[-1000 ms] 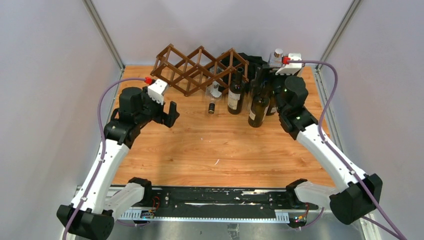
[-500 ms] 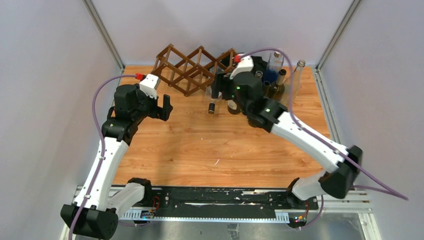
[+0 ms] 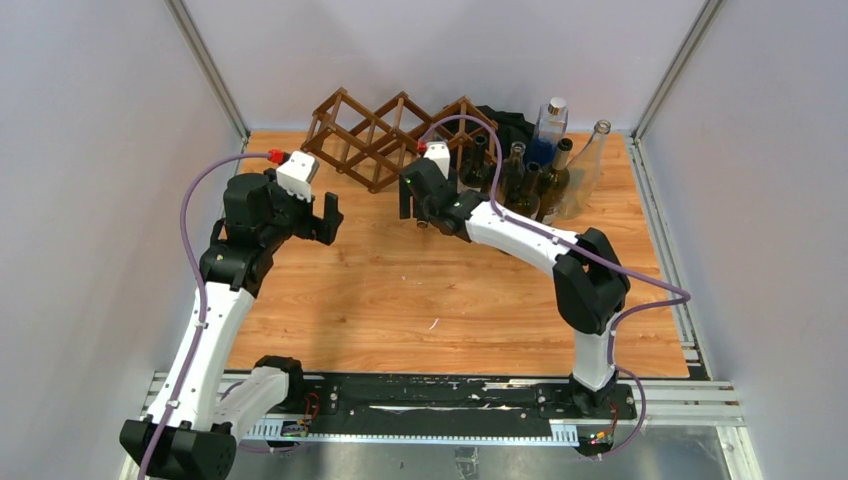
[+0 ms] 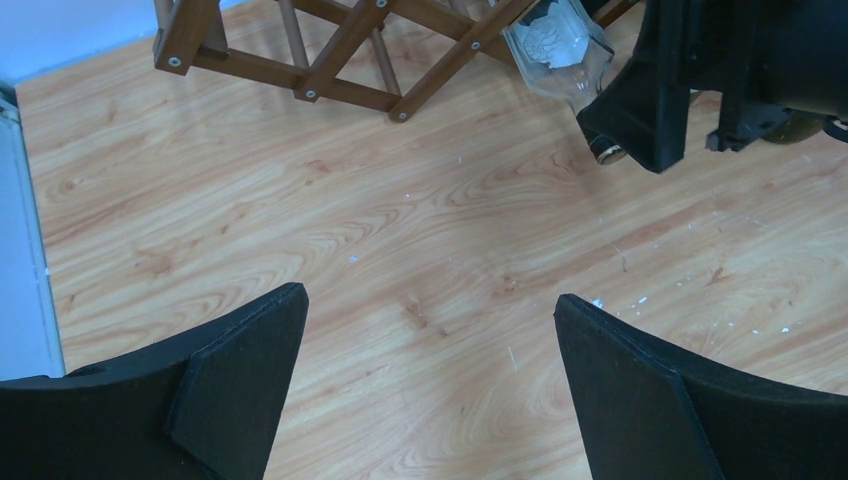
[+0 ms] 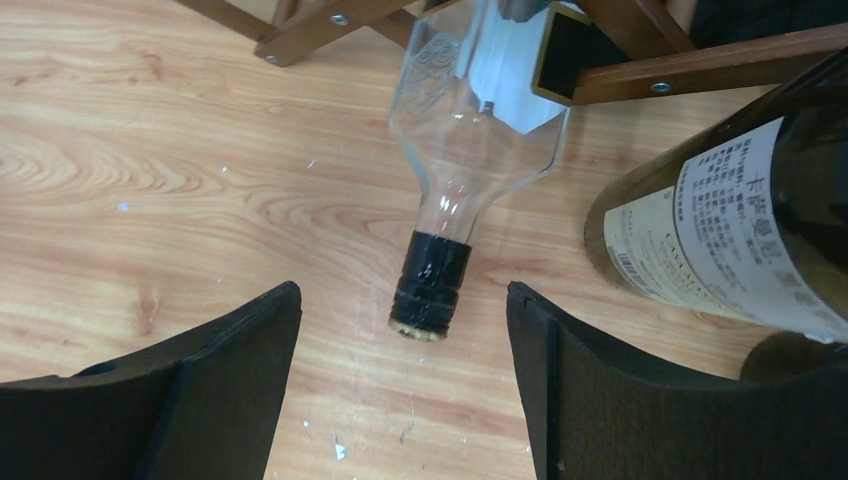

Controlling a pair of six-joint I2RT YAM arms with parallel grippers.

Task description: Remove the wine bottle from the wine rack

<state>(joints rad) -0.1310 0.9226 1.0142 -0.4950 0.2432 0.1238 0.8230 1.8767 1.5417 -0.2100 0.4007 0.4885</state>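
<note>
My right tool [image 5: 400, 400] hangs open, the clear wine bottle's [image 5: 470, 130] dark neck pointing between its fingers. The body lies in the wine rack [image 5: 690, 62] and the neck on the tabletop [image 5: 150, 150]. Overhead, my arm mostly hides it. My left tool [image 4: 430, 390] is open too.

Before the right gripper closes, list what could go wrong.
The dark labelled bottle stands close beside the open right gripper; a sideways swing could topple it. The clear bottle has its body inside the wine rack, neck angled down to the table; pulling may drag the rack along. Its smooth neck could slip.
</note>
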